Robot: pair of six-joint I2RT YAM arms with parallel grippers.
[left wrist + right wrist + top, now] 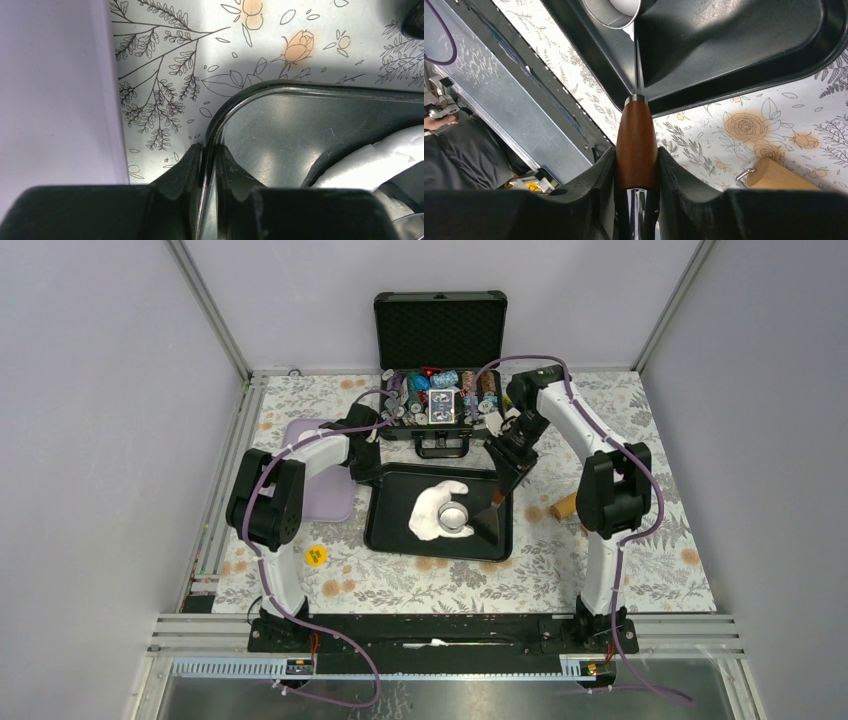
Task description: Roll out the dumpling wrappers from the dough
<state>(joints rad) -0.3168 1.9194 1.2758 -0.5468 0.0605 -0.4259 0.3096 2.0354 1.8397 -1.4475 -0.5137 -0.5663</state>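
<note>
The dough (428,510) lies as an irregular white sheet on the black tray (388,525), with a steel ring cutter (455,517) standing on its right part. My left gripper (372,472) is shut on the tray's rim (300,87) at its far left corner, one finger on each side (211,150). My right gripper (506,472) is shut on the brown wooden handle (636,130) of a thin-bladed tool. Its blade (638,65) points into the tray, tip close to the ring cutter (611,10). White dough shows inside the ring. A dumpling wrapper is on the lilac board, partly hidden by my left arm.
An open black case (440,400) full of small items stands just behind the tray. A lilac board (325,475) lies left of the tray, under the left arm. A wooden rolling pin (563,507) rests right of the tray, and a small yellow piece (316,556) lies at the front left.
</note>
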